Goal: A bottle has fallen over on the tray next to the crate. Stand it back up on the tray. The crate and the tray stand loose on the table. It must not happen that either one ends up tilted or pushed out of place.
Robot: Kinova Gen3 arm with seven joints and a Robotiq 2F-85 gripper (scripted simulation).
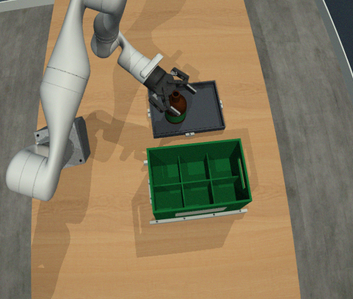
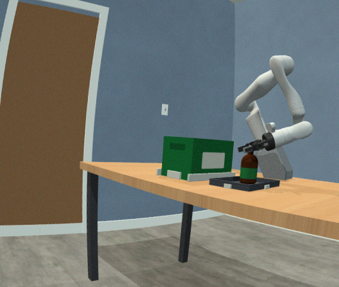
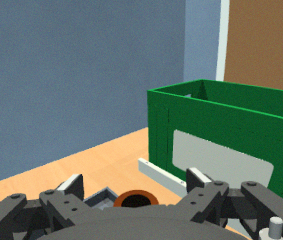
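Reading outward from the wrist:

Gripper [image 1: 174, 94]: spread as wide as it goes and holding nothing; its fingers stand to either side of the bottle's neck without touching it.

Bottle [image 2: 248, 168]: brown with a green label band, upright on the tray, nearer the tray's arm-side end; its open mouth [image 3: 137, 199] shows just above the palm's edge in the wrist view.

Tray [image 1: 211, 106]: dark, low-walled, loose on the table, just beside the crate but apart from it.

Crate [image 1: 198, 141]: green, six compartments, none holding anything that I can see.

Table [image 1: 202, 257]: wooden top carrying tray, crate and the arm's base.

Progress: the bottle looks stood up, so the task appears essentially done; only pulling away remains.

Risk one: a finger catching the neck during a sideways or tilted retreat could tip the bottle over again.

Risk two: a knock low on the bottle could slide the loose tray toward the crate.

Safer exit: probably straight away from the neck along the open gap, before any swing.
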